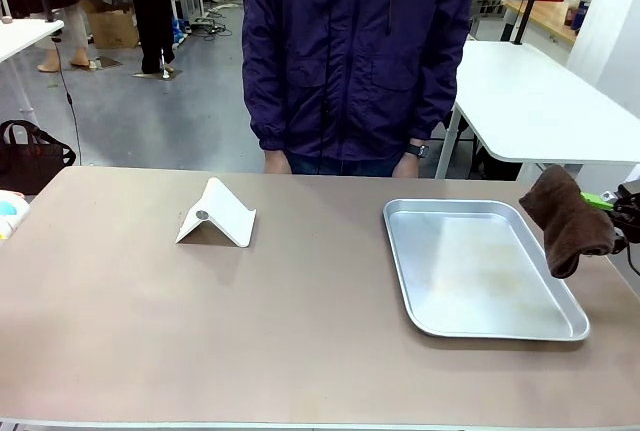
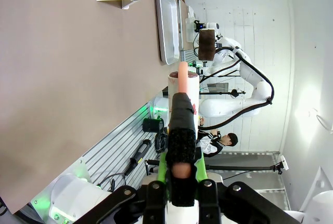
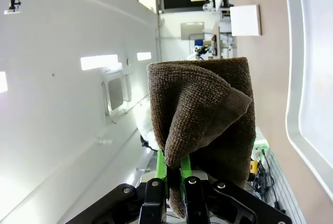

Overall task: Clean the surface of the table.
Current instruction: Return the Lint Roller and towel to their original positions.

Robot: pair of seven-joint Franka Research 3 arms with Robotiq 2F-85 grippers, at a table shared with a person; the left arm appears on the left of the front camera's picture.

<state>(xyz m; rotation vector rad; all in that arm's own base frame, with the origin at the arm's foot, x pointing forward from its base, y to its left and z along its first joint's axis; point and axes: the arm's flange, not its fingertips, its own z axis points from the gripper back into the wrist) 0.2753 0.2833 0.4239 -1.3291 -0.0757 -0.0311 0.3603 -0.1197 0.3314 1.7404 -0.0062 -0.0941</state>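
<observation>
The brown cloth (image 3: 200,130) wraps over the right gripper (image 3: 173,168), hiding its fingertips.

Right gripper (image 1: 602,201) holds a brown cloth (image 1: 565,219) beside the tray (image 1: 470,266).

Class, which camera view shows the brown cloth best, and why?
The right wrist view: the brown cloth is large and central, clamped in the right gripper. The front view shows it small, hanging near the table's right edge; the left wrist view, tiny and distant.
</observation>
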